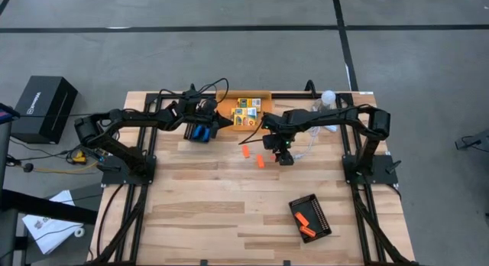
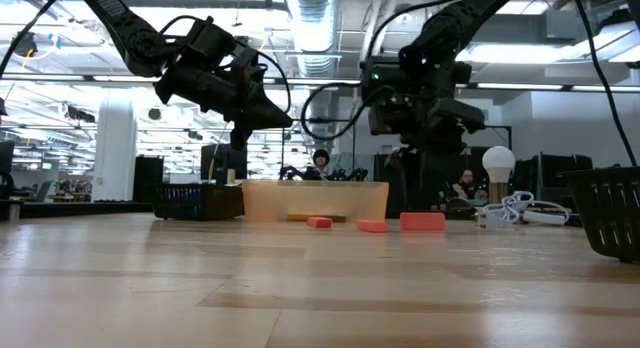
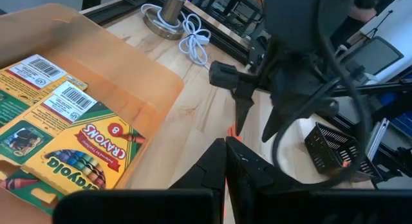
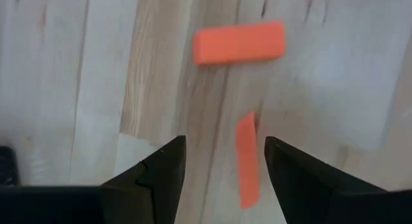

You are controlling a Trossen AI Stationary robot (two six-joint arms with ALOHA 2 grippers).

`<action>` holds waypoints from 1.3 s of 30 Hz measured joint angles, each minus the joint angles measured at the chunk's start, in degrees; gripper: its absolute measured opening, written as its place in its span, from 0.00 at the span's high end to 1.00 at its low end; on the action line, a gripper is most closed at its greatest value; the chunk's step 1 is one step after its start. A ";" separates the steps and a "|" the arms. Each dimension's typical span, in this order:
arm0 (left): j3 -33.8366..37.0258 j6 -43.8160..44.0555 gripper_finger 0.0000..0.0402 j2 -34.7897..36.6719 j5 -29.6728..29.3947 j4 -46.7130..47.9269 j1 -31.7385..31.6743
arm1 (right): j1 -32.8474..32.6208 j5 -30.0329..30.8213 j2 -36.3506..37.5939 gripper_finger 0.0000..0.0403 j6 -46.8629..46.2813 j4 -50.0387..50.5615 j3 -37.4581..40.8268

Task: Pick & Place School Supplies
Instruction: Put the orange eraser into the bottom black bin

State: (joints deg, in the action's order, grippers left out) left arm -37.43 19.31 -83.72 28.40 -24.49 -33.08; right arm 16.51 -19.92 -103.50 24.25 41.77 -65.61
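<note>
1. Over the middle of the wooden table, the right gripper hangs above the boards with its jaws spread apart and nothing between them.
2. Seen from the right wrist, one orange stick lies on the wood between the two dark fingers, a little nearer one of them, and a second orange stick lies crosswise farther out.
3. From above, those loose sticks sit near the gripper: one toward the far side and one just beside it.
4. At the far edge of the table, the left gripper hovers by the rim of the orange tray, its jaws closed and holding nothing.
5. Crayon boxes lie flat inside that tray; the left wrist view shows their yellow-and-green faces.
6. Under the left arm blue items rest in a black basket; their shape is too small to make out.
7. Near the front right corner a black ridged tray holds more orange sticks.
8. A white cable with a round bulb lies at the far right.
</note>
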 joint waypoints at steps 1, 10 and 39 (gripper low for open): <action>0.00 0.00 1.00 0.00 0.00 0.02 0.00 | 0.00 0.02 0.00 0.50 -0.23 -0.24 0.59; 0.00 -1.05 1.00 0.00 -0.01 0.01 0.00 | 0.07 0.02 0.00 0.50 -0.31 -3.27 2.83; 0.02 -1.07 1.00 0.00 -0.04 0.17 -0.01 | 1.35 -0.31 -6.52 0.93 -3.51 -8.22 4.12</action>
State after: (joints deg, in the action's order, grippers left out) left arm -37.41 18.24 -83.72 28.36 -24.32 -33.09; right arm 17.87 -20.23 -110.02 20.74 33.55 -61.49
